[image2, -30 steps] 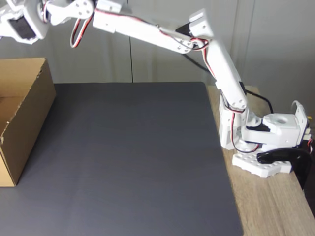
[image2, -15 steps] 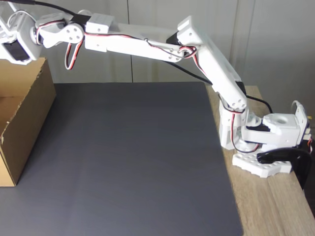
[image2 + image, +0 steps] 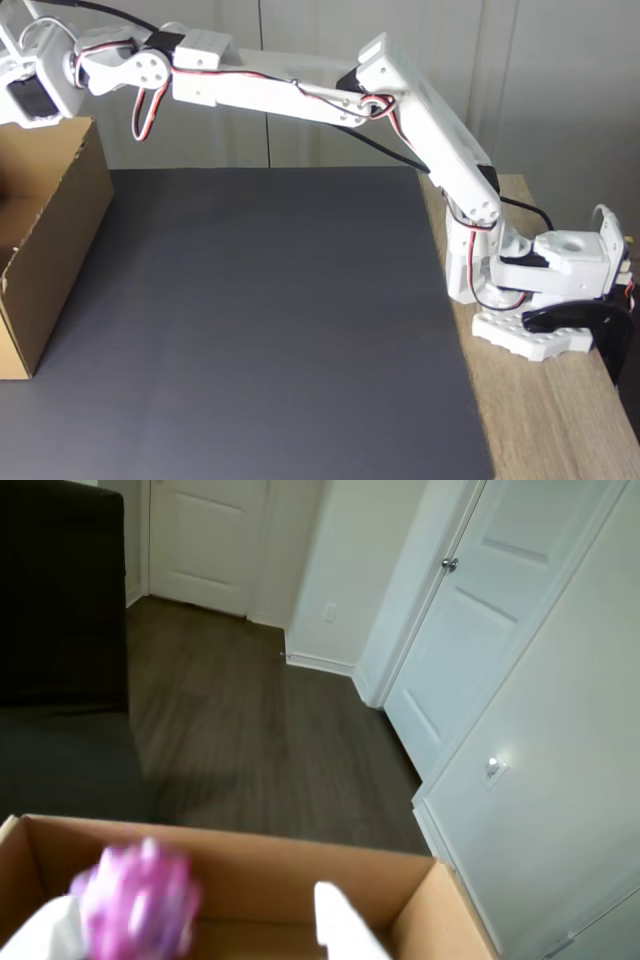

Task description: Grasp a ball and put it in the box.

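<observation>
Cardboard box (image 3: pixel 240 880) fills the bottom of the wrist view, its open top facing the camera. The knobbly purple-pink ball (image 3: pixel 137 901), blurred, sits at lower left of that frame, over the box opening, between the two white fingers (image 3: pixel 340 925) of the gripper (image 3: pixel 190 930). The fingers stand apart, wider than the ball; whether they touch it cannot be told. In the fixed view, the white arm (image 3: pixel 300 95) stretches to the upper left above the box (image 3: pixel 60 220), which stands on a dark mat (image 3: pixel 260 320).
</observation>
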You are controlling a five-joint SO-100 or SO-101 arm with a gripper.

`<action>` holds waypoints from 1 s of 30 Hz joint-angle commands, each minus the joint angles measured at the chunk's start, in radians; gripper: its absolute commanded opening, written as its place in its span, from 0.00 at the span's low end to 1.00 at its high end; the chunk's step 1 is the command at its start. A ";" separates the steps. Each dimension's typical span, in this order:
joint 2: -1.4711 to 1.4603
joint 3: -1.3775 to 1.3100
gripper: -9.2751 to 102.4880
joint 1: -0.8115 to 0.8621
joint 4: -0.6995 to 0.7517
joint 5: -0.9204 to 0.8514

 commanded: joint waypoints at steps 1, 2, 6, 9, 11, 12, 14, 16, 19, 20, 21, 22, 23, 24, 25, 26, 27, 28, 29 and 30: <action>0.040 -0.046 0.34 0.000 0.015 -0.005; 0.051 -0.041 0.32 0.002 0.031 -0.003; 0.101 -0.035 0.23 0.012 0.178 0.006; 0.147 -0.034 0.14 0.021 0.333 0.008; 0.176 -0.034 0.10 0.029 0.403 0.006; 0.189 -0.034 0.09 0.034 0.430 0.003; 0.213 -0.034 0.08 0.040 0.491 0.002; 0.238 -0.034 0.08 0.046 0.554 -0.002; 0.273 -0.034 0.08 0.054 0.652 0.012; 0.284 -0.034 0.08 0.054 0.684 0.021; 0.295 -0.032 0.08 0.055 0.715 0.029; 0.304 -0.032 0.08 0.057 0.741 0.035; 0.314 -0.032 0.08 0.060 0.765 0.040; 0.330 -0.032 0.08 0.061 0.798 0.057; 0.347 -0.032 0.08 0.063 0.833 0.086; 0.365 -0.032 0.08 0.066 0.867 0.106; 0.385 -0.032 0.08 0.069 0.896 0.115; 0.403 -0.032 0.08 0.074 0.922 0.117; 0.422 -0.032 0.08 0.075 0.937 0.118; 0.440 -0.032 0.08 0.075 0.946 0.118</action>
